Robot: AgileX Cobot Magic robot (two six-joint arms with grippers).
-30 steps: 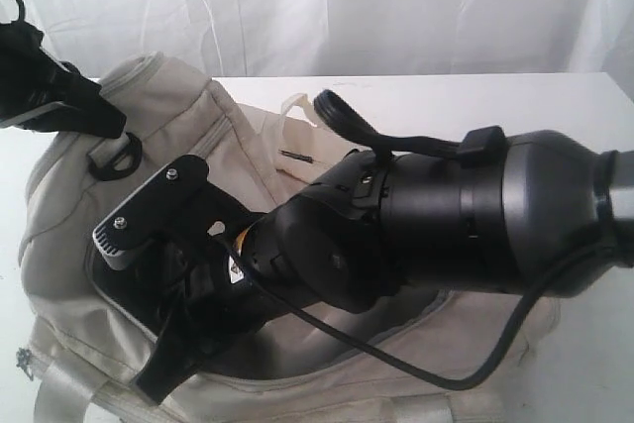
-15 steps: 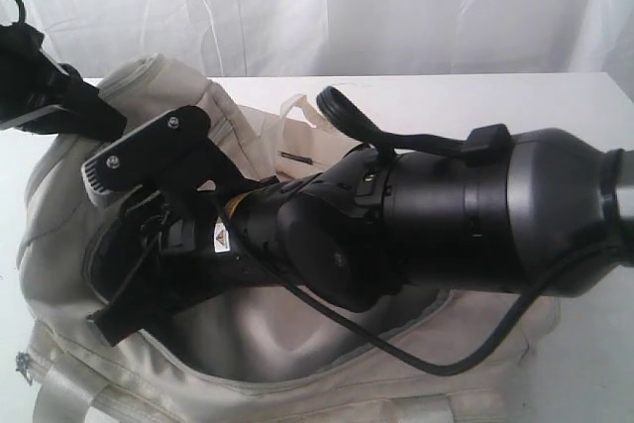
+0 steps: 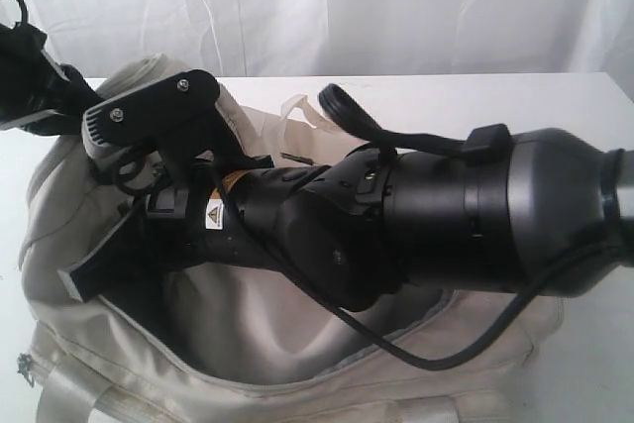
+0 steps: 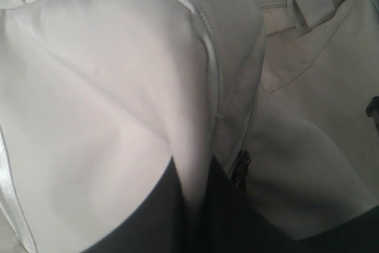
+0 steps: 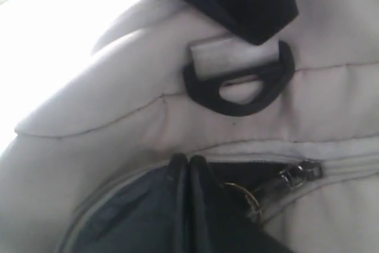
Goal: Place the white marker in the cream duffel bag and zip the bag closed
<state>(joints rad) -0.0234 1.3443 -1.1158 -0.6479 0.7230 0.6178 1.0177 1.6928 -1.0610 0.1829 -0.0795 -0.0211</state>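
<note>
Exterior view: cream duffel bag [image 3: 59,245] mouth gaping, zipping not done. White marker unseen. Right claw [image 5: 188,167] closed, seemingly empty, beside zip pull [image 5: 302,171]; left claw [image 4: 194,173] pinching bag fabric.

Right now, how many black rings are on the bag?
1: a black ring on the bag's end, beside the zipper, near the right gripper. The bag's other end is hidden behind the right arm, so another may be there.
</note>
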